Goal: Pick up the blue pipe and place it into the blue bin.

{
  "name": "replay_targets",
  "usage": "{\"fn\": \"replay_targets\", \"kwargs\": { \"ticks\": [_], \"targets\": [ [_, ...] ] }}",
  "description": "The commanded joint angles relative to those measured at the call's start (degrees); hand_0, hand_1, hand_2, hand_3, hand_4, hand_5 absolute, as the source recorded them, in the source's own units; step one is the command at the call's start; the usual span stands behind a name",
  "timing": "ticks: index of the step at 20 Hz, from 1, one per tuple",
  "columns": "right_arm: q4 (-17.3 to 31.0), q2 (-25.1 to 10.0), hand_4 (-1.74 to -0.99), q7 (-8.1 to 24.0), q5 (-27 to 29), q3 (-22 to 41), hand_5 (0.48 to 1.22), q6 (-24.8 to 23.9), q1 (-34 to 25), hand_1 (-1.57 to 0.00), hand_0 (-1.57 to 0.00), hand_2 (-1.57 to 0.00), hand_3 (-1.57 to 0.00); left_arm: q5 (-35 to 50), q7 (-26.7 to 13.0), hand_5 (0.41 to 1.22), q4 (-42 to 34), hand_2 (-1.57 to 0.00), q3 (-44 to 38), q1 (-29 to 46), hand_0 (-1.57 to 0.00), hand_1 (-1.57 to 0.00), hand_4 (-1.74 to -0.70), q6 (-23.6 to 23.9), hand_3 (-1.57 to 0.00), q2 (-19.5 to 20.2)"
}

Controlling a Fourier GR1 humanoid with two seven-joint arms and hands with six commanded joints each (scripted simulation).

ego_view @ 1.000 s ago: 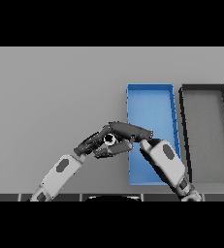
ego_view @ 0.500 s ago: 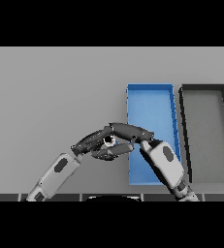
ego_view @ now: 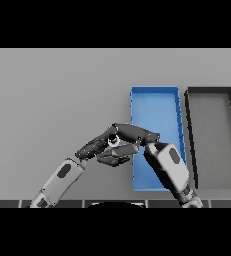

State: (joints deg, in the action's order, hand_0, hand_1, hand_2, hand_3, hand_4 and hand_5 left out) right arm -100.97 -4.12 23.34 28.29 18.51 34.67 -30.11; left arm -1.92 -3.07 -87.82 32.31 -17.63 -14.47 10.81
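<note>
Beside the blue bin's (ego_view: 155, 102) left edge, both robot hands meet.

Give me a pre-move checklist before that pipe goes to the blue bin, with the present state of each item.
1. Pipe in view: cannot tell; only a small pale spot shows between the two hands.
2. Grasp secure: cannot tell; left hand and right hand meet there, hiding it.
3. Blue bin free to receive: ok, nothing lies in the part that shows.
4. Right bin chosen: ok, the dark bin sits beside it, further right.
5. Hands over the bin: not ok; they sit at its left wall, mostly outside.
</note>
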Motion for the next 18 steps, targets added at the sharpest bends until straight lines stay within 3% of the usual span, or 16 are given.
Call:
{"fn": "replay_targets", "kwargs": {
  "ticks": [1,5,9,11,12,15,18],
  "targets": [
    [-0.6,-0.9,-1.541,2.3,3.1,-1.0,1.221,-1.4,-1.3,-1.57,-1.57,-1.57,-1.57,-0.1,-0.8,0.541,0.1,-0.01,0.4,0.1,-0.01,-0.01,-0.91,0.1,-0.01,-0.4],
    [-1.6,-3.0,-1.659,10.2,15.2,-4.3,1.221,-9.1,-8.1,-1.57,-1.57,-1.57,-1.57,0.0,-0.8,0.507,0.2,0.0,0.7,0.7,0.0,0.0,-0.92,-0.6,0.0,0.0],
    [0.2,-8.3,-1.707,10.8,26.9,-10.6,1.141,-17.3,-18.6,-1.57,-1.57,-1.57,-1.57,0.0,-2.6,0.503,-1.0,0.0,1.2,1.1,0.0,0.0,-0.92,-0.3,0.0,-0.4],
    [3.8,-10.2,-1.72,7.9,25.3,-13.0,1.127,-17.2,-23.6,-1.57,-1.57,-1.57,-1.57,-0.1,-1.2,0.502,-1.3,0.0,1.0,1.6,0.0,0.0,-0.91,-0.5,0.0,0.4],
    [4.3,-11.2,-1.724,7.5,24.7,-14.1,1.117,-19.7,-25.5,-1.57,-1.57,-1.57,-1.57,-0.6,-0.6,0.502,-1.3,0.0,1.3,1.6,0.0,0.0,-0.91,-0.3,0.0,0.3],
    [12.1,-14.0,-1.732,4.7,19.9,-17.3,1.117,-22.1,-30.6,-1.57,-1.57,-1.57,-1.57,0.5,-0.2,0.492,-2.2,0.0,0.9,2.2,0.0,0.0,-0.91,-1.1,0.0,1.2],
    [20.4,-17.2,-1.736,4.1,15.5,-20.2,1.135,-22.5,-31.0,-1.57,-1.57,-1.57,-1.57,1.0,-0.3,0.49,-2.6,0.0,0.4,2.3,0.0,0.0,-0.91,-1.2,0.0,1.6]
  ]
}}
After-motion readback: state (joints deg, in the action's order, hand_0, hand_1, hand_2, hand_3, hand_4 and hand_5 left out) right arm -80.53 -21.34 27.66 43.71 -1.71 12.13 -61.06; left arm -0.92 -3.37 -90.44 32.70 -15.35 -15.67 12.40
